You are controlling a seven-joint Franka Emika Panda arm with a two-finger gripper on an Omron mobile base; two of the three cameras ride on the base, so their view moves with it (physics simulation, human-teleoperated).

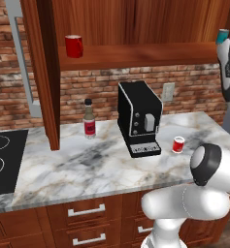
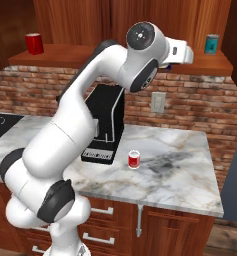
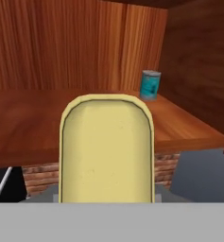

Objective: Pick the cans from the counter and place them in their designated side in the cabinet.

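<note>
Cabinet [image 3: 47, 127] shelf ahead w/ teal can [image 3: 150, 85]; jaws empty.

The marble counter [image 1: 87, 164] carries a black coffee machine [image 1: 138, 118]. A red-labelled bottle [image 1: 89, 119] stands left of the machine, a red can [image 1: 178, 144] right of it. Above the machine, the cabinet shelf [image 1: 136, 55] bears a red mug [image 1: 73, 46] at its left and a teal can [image 2: 211, 44] far right.

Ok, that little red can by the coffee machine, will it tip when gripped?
The red can is short and squat, standing upright on the counter, so it probably won't tip. Its round side may slip; knocked over, it would likely roll.
</note>
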